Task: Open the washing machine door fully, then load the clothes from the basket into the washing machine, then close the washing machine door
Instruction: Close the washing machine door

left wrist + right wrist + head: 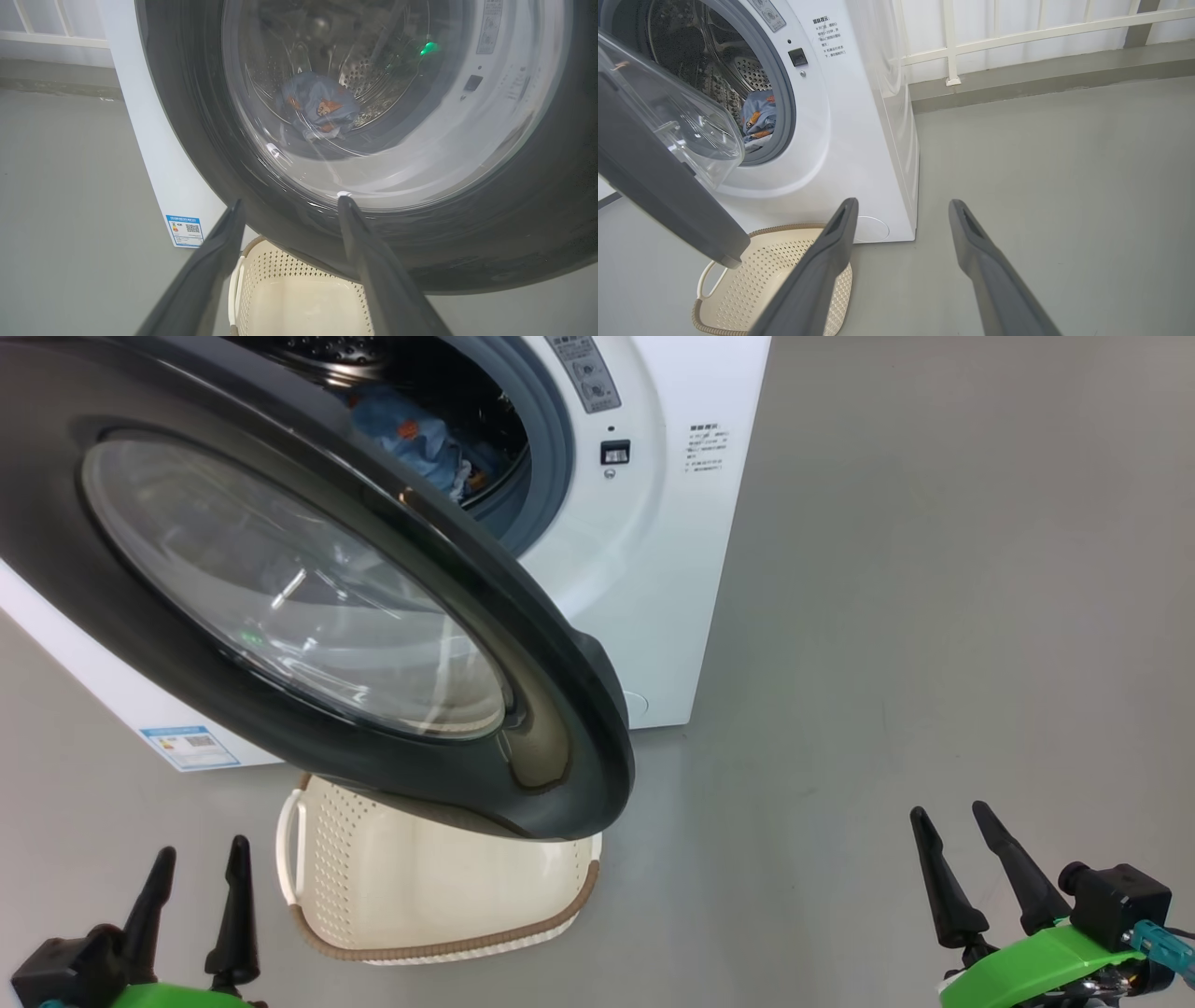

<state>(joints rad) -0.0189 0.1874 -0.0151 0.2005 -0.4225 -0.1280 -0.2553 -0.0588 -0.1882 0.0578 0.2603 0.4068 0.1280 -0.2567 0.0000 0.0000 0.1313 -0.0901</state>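
The washing machine door [588,700] has a glossy black ring around clear, shining glass. The washing machine [653,569] is smooth white, with a matt grey rubber gasket [553,462] and a shiny perforated metal drum [749,70]. The clothes [420,448] are soft cloth. The basket [420,887] is matt cream plastic with holes.

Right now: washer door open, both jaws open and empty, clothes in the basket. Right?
No. The clothes lie inside the drum of the washing machine, not in the basket, which looks empty where it shows. The right wrist view shows this. The rest holds.
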